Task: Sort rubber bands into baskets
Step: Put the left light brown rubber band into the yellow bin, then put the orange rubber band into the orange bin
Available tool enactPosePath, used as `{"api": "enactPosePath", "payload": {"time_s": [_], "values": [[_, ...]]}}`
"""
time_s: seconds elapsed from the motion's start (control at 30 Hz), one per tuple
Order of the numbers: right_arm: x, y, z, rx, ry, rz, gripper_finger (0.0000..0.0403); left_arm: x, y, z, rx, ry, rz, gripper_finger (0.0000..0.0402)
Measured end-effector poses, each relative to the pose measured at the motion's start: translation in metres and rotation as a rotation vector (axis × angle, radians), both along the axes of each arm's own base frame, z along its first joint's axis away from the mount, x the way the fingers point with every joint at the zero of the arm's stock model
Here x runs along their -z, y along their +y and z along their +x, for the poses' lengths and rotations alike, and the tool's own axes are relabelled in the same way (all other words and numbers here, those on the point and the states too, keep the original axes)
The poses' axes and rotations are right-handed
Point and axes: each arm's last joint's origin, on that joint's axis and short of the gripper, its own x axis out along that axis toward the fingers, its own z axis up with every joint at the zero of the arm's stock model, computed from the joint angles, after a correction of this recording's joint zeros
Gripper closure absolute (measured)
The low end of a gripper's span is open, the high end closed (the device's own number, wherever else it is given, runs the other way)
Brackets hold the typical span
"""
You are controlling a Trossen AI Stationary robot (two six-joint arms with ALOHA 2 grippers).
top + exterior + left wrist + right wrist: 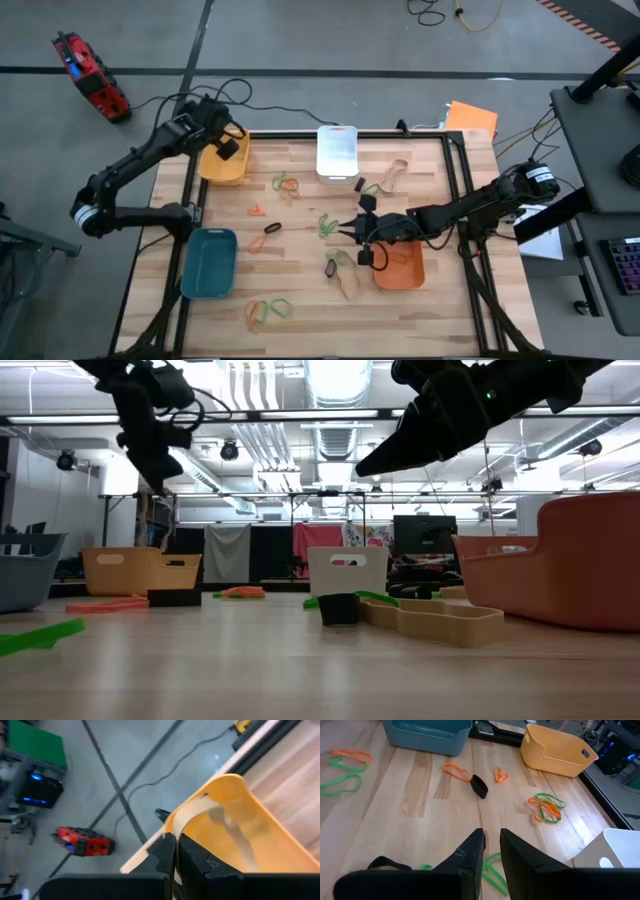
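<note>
My left gripper (229, 148) hangs over the yellow basket (222, 166) at the table's far left corner, shut on a tan rubber band (197, 809). My right gripper (348, 230) hovers above the table's middle, its fingers (470, 851) a narrow gap apart with nothing between them. A green band (327, 225) lies on the wood just under it and also shows in the right wrist view (492, 870). The white basket (337, 152), teal basket (208, 262) and orange basket (400, 266) stand on the table. My left gripper pinches the tan band between its two fingers at one end of the loop (175, 851). From the fingers the band arches out over the basket's rim, and its far part (239, 837) hangs slack inside the yellow basket (272, 837).
Loose bands lie on the wood: a green and orange cluster (287, 184), small orange ones (257, 210), an orange and black pair (268, 232), tan ones (392, 175) (345, 278), a green and orange group (268, 310) near the front. A black frame (455, 190) edges the table.
</note>
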Motion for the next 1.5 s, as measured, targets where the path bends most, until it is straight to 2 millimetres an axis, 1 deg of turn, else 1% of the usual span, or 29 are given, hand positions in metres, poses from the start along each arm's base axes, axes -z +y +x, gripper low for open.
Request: {"api": "enactPosePath", "payload": {"time_s": [0.13, 0.37, 0.57, 0.67, 0.8, 0.9, 0.97, 1.23, 1.4, 1.5], "values": [[0.004, -0.001, -0.002, 0.001, 0.013, -0.002, 0.0346, 0.011, 0.007, 0.006, 0.006, 0.031, -0.050, 0.0401], [0.005, -0.001, -0.003, 0.002, 0.017, -0.003, 0.0346, 0.035, 0.015, 0.012, 0.004, 0.142, -0.190, 0.0401], [0.005, -0.001, -0.003, 0.003, 0.017, -0.003, 0.0346, 0.057, 0.020, 0.020, 0.065, 0.130, -0.369, 0.0401], [0.005, -0.001, -0.003, 0.003, 0.016, -0.002, 0.0346, 0.063, 0.024, 0.023, 0.031, 0.151, -0.372, 0.0401], [0.005, -0.001, -0.003, 0.006, 0.015, 0.004, 0.0346, 0.069, 0.029, 0.022, -0.063, 0.233, -0.307, 0.0397], [0.005, -0.001, -0.003, 0.010, 0.014, 0.011, 0.0346, 0.070, 0.032, 0.022, -0.116, 0.277, -0.262, 0.0378], [0.005, -0.001, -0.003, 0.014, 0.012, 0.019, 0.0346, 0.071, 0.032, 0.022, -0.129, 0.276, -0.256, 0.0359], [0.005, -0.001, -0.003, 0.015, 0.012, 0.021, 0.0346, 0.067, 0.031, 0.021, -0.134, 0.226, -0.258, 0.0266], [0.005, -0.001, -0.003, 0.015, 0.012, 0.021, 0.0346, 0.057, 0.025, 0.019, -0.139, 0.182, -0.228, 0.0225], [0.005, -0.001, -0.003, 0.015, 0.011, 0.022, 0.0346, 0.046, 0.016, 0.019, -0.131, 0.087, -0.208, 0.0215]]}}
